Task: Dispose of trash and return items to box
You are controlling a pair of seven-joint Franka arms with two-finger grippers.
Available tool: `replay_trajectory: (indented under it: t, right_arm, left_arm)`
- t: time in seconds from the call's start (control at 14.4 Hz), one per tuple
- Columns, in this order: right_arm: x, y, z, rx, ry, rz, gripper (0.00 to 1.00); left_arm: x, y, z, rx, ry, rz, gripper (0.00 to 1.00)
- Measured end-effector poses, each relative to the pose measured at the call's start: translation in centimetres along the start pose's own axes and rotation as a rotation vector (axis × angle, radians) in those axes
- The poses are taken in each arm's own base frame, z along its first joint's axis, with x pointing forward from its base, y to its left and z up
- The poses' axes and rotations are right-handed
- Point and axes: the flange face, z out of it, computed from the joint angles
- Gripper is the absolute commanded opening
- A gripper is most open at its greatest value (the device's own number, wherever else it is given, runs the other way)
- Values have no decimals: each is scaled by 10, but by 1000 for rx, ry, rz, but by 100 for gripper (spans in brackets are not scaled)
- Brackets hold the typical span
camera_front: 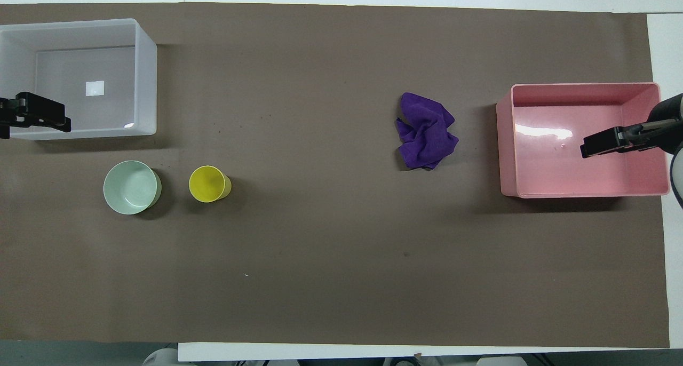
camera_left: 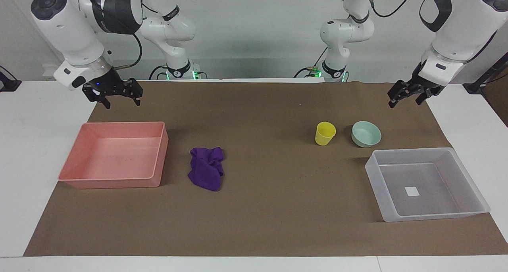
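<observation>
The purple rag (camera_left: 206, 173) lies crumpled on the brown mat beside the pink bin; it also shows in the overhead view (camera_front: 426, 137). The yellow cup (camera_left: 325, 133) (camera_front: 209, 183) stands upright beside the mint-green bowl (camera_left: 366, 134) (camera_front: 132, 187). Both are nearer to the robots than the clear-grey box (camera_left: 375, 177) (camera_front: 147, 78), which holds only its white square mark. My left gripper (camera_left: 405, 101) (camera_front: 58, 119) hangs open and empty in the air at the left arm's end of the mat. My right gripper (camera_left: 121, 101) (camera_front: 587, 150) hangs open and empty, raised over the pink bin's end.
The pink rectangular bin (camera_left: 115, 182) (camera_front: 504, 142) sits at the right arm's end of the table with nothing in it. The brown mat (camera_left: 270, 216) covers most of the white table.
</observation>
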Motion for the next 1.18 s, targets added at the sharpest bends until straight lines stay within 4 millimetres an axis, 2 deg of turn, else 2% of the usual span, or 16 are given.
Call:
replay_trajectory:
  t: [0.21,0.35,0.49,0.63,0.77,0.9,1.11,1.18]
  right_arm:
    - [0,0,0,0,2,3,99]
    - [8,-11,3,11,27,4,100]
    - [31,-49,21,11,48,-48,100]
    - [60,-92,57,9,48,-82,99]
    - [86,-131,101,9,51,-93,99]
    - [104,-161,141,9,62,-115,99]
    - [122,-188,191,10,79,-149,98]
    - [126,-195,205,11,85,-159,92]
  left_arm:
    - [0,0,0,0,1,1,100]
    - [0,-1,0,1,1,-2,100]
    - [0,-3,1,1,0,-4,100]
    - [-3,-4,10,4,-13,-15,100]
    - [-11,-4,36,6,7,-39,100]
    - [-33,-9,78,11,18,-57,100]
    - [-64,-28,139,19,-27,-92,100]
    - [-69,-36,158,18,-27,-108,100]
